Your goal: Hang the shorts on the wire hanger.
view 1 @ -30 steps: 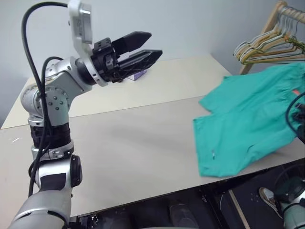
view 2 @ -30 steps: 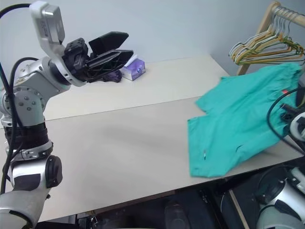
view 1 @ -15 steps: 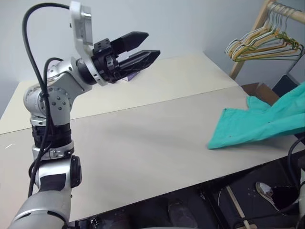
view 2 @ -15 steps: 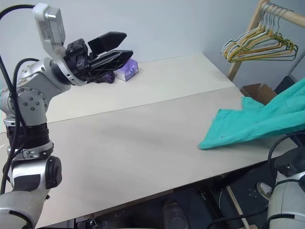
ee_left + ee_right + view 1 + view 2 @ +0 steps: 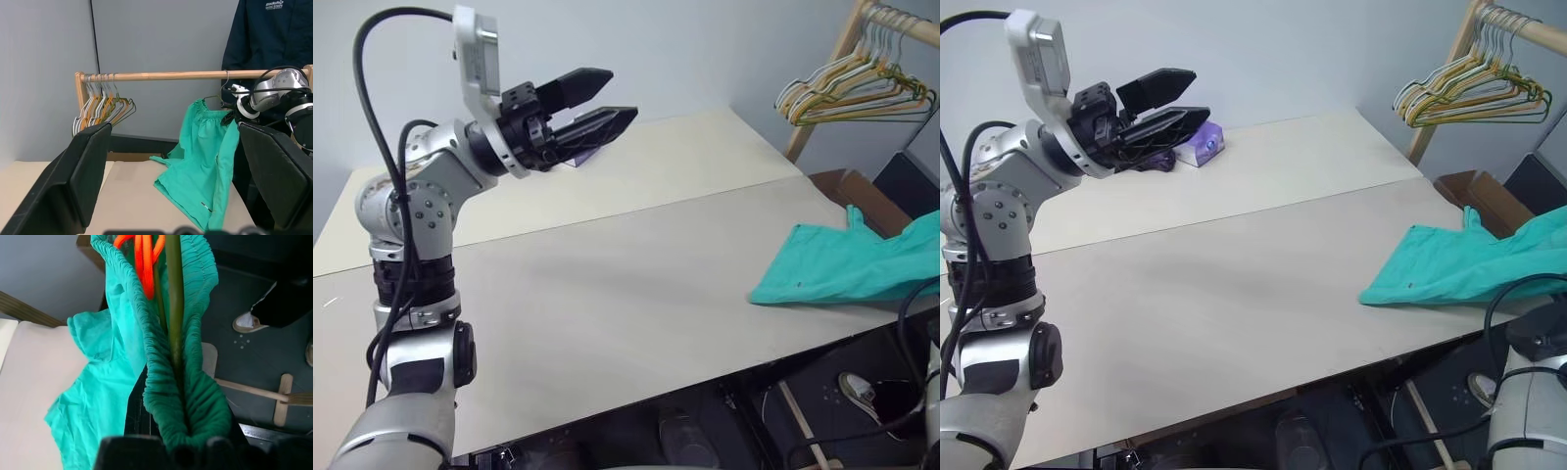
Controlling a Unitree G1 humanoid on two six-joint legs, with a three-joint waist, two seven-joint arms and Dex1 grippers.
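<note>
Progress: the shorts [image 5: 205, 147] are lifted by their gathered waistband at the right of the left wrist frame. A thin olive wire, judged to be the hanger [image 5: 173, 298], runs along inside the waistband folds. Whether its hook sits on the wooden rail [image 5: 161, 76] cannot be told. The lower legs of the shorts trail on the worktop [image 5: 607, 284] at the right edge of the left eye frame, so seating and release are judged left to do.

Right claw [image 5: 188, 448]: waistband bunched between its fingers; whether clamped or loosening, cannot tell.
Left claw [image 5: 597, 98]: fingers wide apart, empty, upper left of frame, well apart from the shorts.

Count: shorts, one. Wire in waistband, one. Bunch of pastel hangers [image 5: 852, 93] on the rail, one; singles too overlapped to count. Purple box [image 5: 1200, 147], one. Person in dark top [image 5: 274, 34], one.
</note>
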